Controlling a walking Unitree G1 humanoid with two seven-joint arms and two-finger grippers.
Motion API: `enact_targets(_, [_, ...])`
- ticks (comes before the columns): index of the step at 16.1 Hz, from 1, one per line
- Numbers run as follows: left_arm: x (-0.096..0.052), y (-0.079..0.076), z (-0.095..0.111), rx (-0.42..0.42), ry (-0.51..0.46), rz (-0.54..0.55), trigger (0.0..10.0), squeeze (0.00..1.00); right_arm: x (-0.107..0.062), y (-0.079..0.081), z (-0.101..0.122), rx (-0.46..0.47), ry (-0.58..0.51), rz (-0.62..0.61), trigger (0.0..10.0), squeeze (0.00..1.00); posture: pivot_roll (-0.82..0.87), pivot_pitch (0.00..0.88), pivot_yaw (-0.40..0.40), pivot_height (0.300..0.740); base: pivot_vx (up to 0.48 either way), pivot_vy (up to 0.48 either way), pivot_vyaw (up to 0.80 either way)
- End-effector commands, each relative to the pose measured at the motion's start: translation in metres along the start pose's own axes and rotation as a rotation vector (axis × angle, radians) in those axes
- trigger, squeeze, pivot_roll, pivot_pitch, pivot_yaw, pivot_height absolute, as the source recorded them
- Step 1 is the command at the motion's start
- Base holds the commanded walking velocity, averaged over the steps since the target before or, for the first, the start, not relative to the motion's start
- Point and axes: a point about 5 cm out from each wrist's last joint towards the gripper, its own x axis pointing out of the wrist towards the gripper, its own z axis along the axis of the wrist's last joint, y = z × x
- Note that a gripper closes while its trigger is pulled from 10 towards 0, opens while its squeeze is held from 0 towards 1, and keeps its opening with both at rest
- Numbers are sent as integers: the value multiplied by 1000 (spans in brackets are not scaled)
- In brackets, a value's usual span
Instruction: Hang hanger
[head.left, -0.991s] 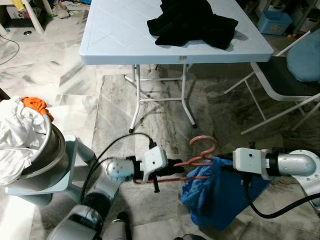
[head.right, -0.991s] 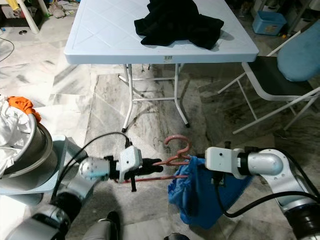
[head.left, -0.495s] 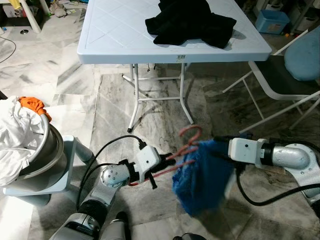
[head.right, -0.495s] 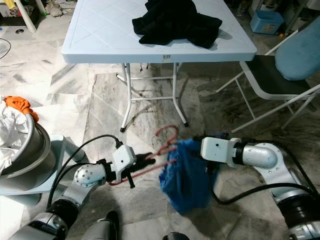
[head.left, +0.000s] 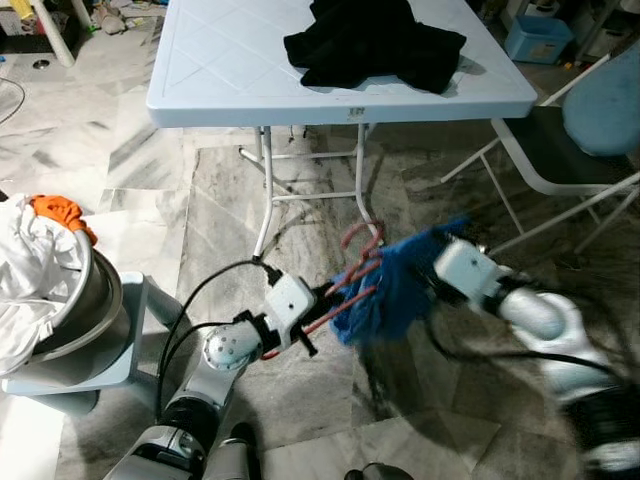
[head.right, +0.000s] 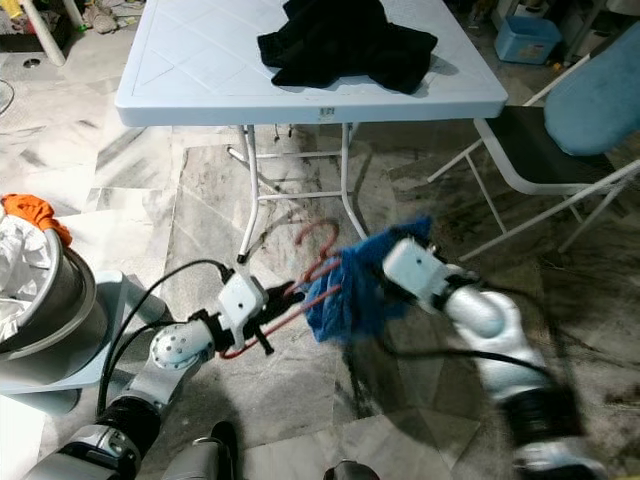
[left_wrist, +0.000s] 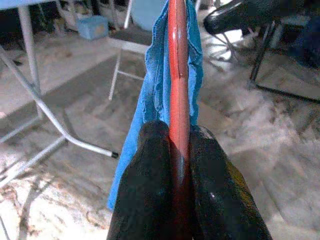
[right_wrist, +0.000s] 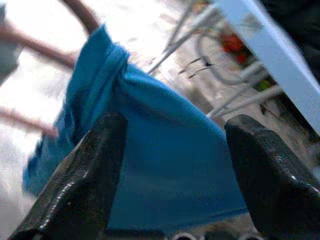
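The left gripper (left_wrist: 179, 150) clamps its black fingers (left_wrist: 152, 165) on the bar of a red plastic hanger (head.left: 352, 268), held low over the marble floor (head.left: 300, 210) in front of the pale blue folding table (head.left: 230, 70). A blue cloth garment (head.left: 395, 290) hangs on the hanger. The right gripper (right_wrist: 175, 165), fingers (right_wrist: 85, 170) spread apart, sits against the garment. A black cloth (head.left: 375, 40) lies on the table.

A black garment (head.left: 372, 40) lies heaped near the front edge of the pale blue table (head.left: 230, 70). A folding chair (head.left: 585, 135) stands off its right edge. Near the floor's left edge, a metal bin (head.left: 60, 300) holds white and orange laundry (head.left: 30, 250)
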Motion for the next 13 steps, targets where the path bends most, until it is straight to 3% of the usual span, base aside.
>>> enact_targets(1, [2,3,5,0,-22,34,0,0,-5,-1,-10,69,37,-64,10000,1000,-88,230,-57,740,0,0,0])
enact_targets(4, [3,9,10,-26,-52,86,0,0,-3,19,-11,201,40,-59,10000,961,-92,236,-53,740,0,0,0])
enact_targets(5, [5,10,13,-18,-61,98,0,0,-2,25,-12,235,44,-42,10000,561,-92,235,-52,740,0,0,0])
enact_targets(6, [5,13,14,-9,-59,114,0,0,-2,30,-11,269,46,-15,10000,0,-92,234,-50,740,0,0,0])
enact_targets(9, [7,16,16,-5,-57,127,0,0,-3,37,-8,395,31,34,10000,0,-90,231,-45,740,0,0,0])
enact_targets(13, [15,6,26,-8,-112,68,0,0,7,45,-1,518,-6,-24,10000,0,-88,226,-40,740,0,0,0])
